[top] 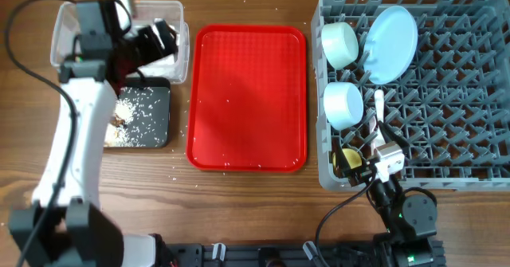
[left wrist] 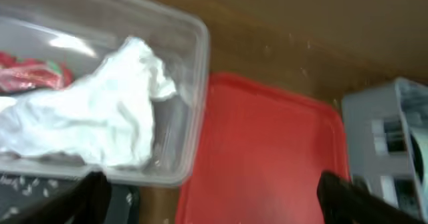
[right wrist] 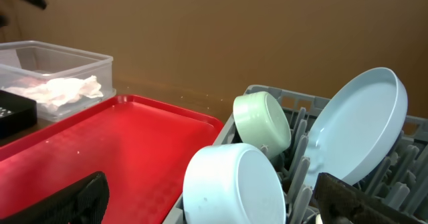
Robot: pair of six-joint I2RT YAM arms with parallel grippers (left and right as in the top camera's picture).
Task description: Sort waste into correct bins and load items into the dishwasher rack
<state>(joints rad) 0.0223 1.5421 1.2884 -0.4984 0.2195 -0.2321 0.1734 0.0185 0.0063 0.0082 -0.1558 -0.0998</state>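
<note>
Lying in the clear tub (left wrist: pixel 195 57), the white napkin (left wrist: pixel 100 120) sits next to the red wrapper (left wrist: pixel 30 73); rice scraps (top: pixel 137 111) cover the black tray (top: pixel 162 139) beside it. The plate (top: pixel 392 36) and two bowls (top: pixel 339 44) stand in the grey rack (top: pixel 454 139). The left gripper (left wrist: pixel 210 187) hovers spread above the tub; the right gripper (right wrist: pixel 210 180), also spread, is near the rack.

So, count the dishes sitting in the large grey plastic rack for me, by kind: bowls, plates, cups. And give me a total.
Small pale blue-green bowls: 2
Light blue round plate: 1
Small yellow cup: 1
Total in the grey plastic dishwasher rack: 4
</note>
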